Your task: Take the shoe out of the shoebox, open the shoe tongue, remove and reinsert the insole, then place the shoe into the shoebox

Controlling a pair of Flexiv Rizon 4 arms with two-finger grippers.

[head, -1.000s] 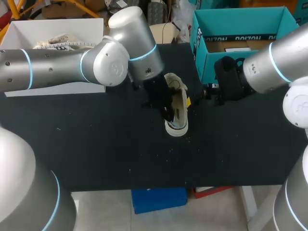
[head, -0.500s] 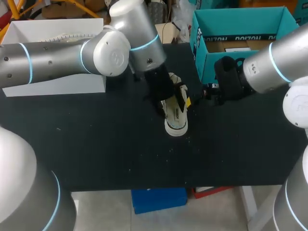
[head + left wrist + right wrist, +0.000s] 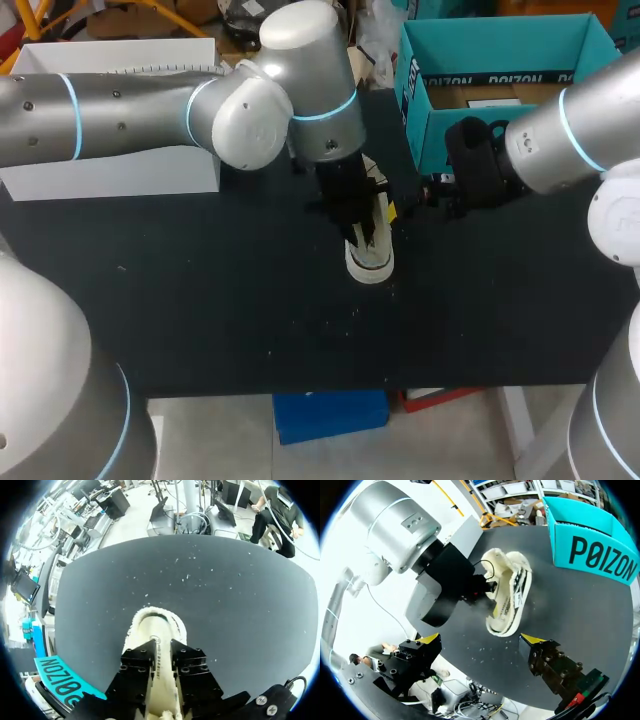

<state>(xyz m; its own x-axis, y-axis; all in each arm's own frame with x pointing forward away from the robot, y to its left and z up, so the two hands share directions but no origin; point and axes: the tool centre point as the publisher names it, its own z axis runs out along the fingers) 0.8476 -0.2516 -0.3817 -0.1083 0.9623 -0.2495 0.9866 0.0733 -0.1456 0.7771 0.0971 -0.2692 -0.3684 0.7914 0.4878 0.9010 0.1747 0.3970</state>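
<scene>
We judged the shoe (image 3: pixel 369 262) light and soft-walled, best taken at its collar; left hand (image 3: pixel 162 651) was narrowly open inside it, right hand (image 3: pixel 480 640) gaped empty.

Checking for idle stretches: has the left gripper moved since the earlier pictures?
Yes. In the head view the left gripper has shifted to the right, nearer the shoebox.

The shoe (image 3: pixel 371 256) sits middle of the desk (image 3: pixel 200 300). The shoebox (image 3: pixel 480 78) is behind it, off right at the back edge.
</scene>
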